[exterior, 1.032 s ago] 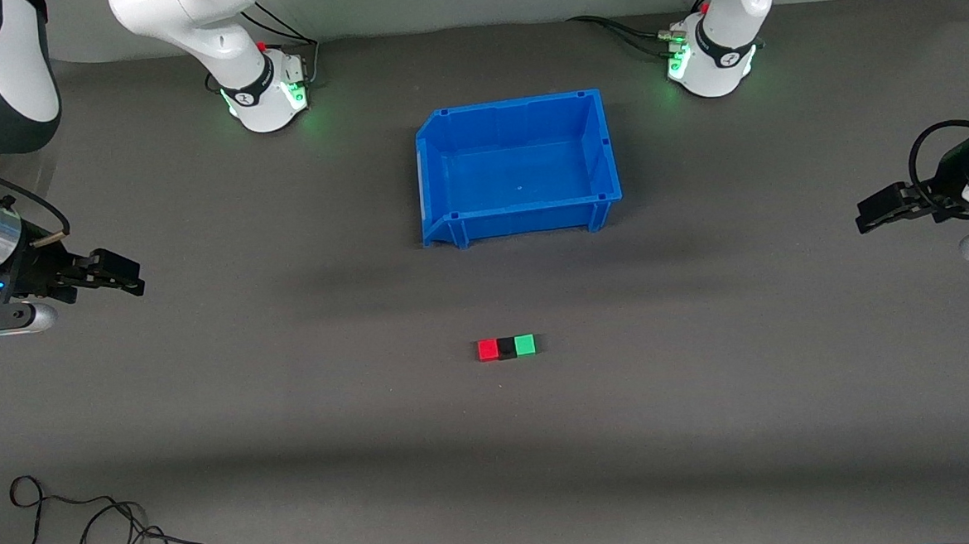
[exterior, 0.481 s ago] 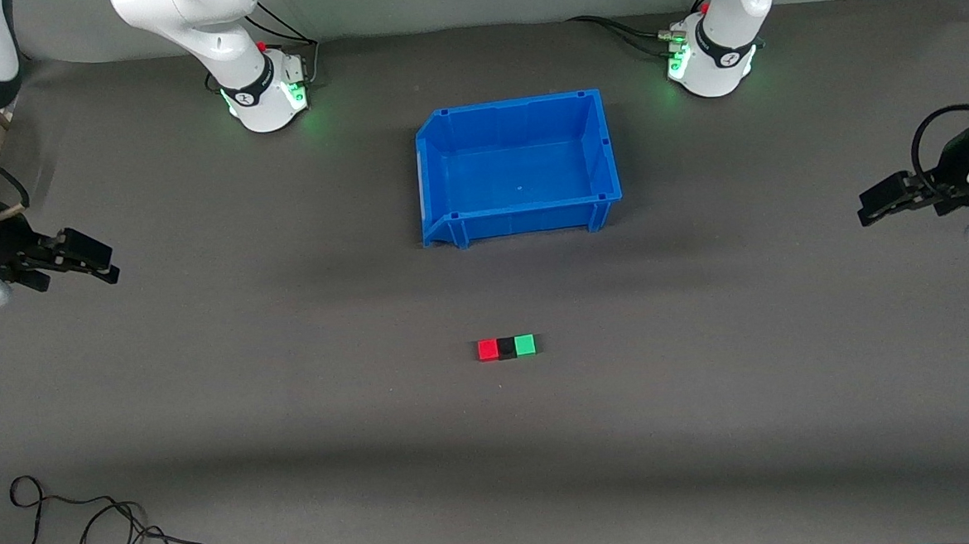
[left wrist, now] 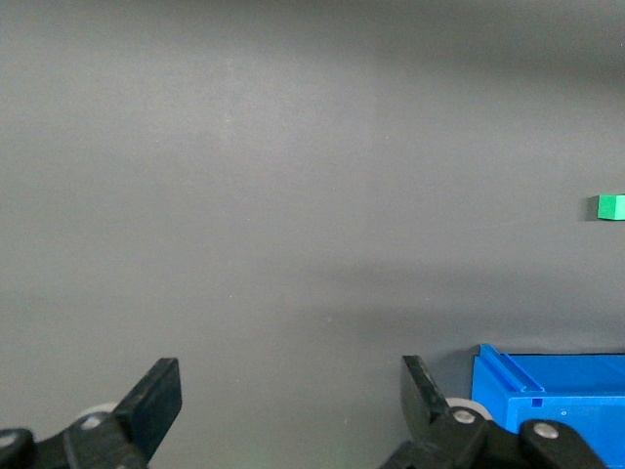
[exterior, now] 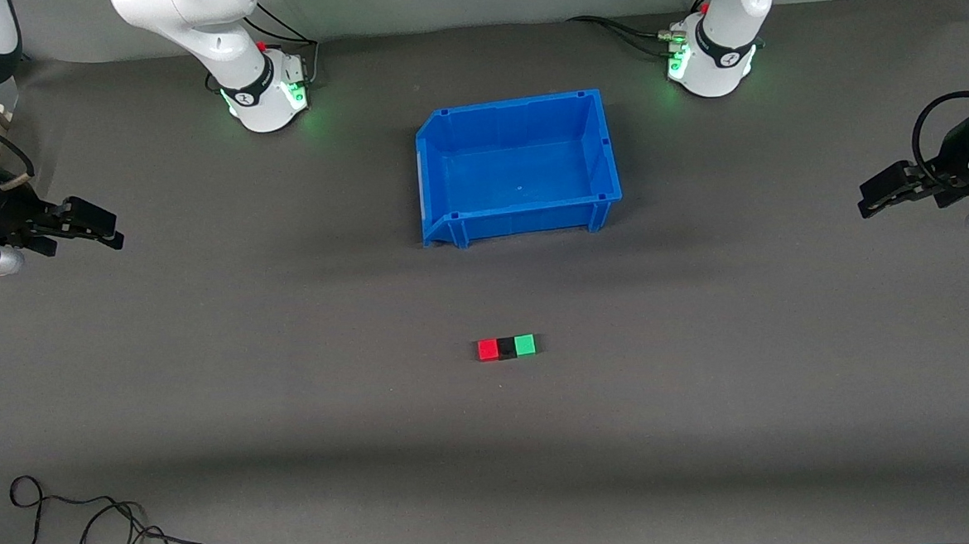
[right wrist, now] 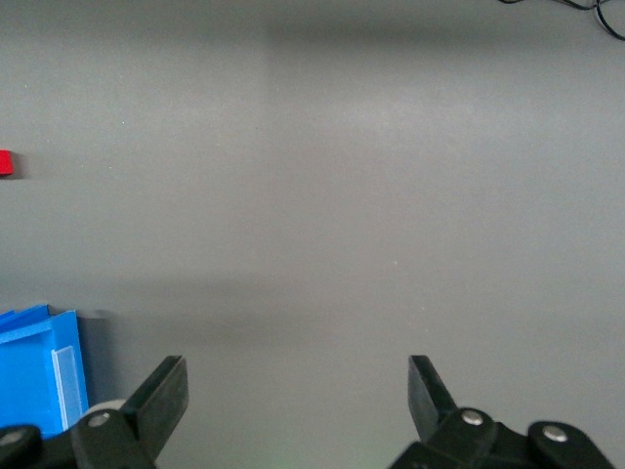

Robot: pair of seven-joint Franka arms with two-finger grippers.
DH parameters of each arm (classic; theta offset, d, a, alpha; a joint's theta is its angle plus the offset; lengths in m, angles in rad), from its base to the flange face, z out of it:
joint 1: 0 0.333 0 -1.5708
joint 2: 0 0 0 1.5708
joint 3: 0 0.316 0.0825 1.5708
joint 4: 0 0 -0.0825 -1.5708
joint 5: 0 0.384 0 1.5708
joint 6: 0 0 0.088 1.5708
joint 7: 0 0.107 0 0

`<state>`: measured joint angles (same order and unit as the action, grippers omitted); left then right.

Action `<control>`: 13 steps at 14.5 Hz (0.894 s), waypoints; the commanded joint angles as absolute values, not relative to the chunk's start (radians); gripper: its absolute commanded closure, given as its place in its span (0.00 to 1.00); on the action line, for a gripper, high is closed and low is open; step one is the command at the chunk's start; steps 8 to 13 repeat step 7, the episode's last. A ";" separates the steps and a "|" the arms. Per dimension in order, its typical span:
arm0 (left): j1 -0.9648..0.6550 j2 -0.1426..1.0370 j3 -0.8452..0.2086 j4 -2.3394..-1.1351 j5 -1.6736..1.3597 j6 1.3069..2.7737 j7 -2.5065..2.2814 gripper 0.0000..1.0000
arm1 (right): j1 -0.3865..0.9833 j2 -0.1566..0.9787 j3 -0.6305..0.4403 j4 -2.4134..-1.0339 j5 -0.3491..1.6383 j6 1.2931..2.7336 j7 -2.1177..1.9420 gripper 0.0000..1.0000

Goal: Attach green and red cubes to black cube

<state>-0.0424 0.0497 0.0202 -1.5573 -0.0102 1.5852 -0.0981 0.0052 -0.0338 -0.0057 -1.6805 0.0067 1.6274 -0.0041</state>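
The right gripper [exterior: 105,228], seen at the left edge of the front view, is held wide open and empty over bare table [exterior: 295,448]. The left gripper [exterior: 874,198], at the right edge, is likewise spread wide and nothing is touched by it. Both are kept well apart from the cubes, probably because the joining is judged complete. Just below the middle of the frame, the red cube [exterior: 487,350] and the green cube [exterior: 525,345] are pressed against the black cube [exterior: 506,348] between them. The blue bin [exterior: 523,220] above stands empty.
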 commanded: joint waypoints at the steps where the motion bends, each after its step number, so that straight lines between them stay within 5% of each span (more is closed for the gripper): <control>1: -0.048 0.028 0.020 -1.588 -0.006 1.591 -0.109 0.00 | -0.014 -0.054 0.023 -1.695 -0.005 1.617 0.000 0.00; 13: -0.074 0.029 0.020 -1.589 0.058 1.582 -0.106 0.00 | -0.014 -0.054 0.023 -1.695 -0.005 1.617 0.000 0.00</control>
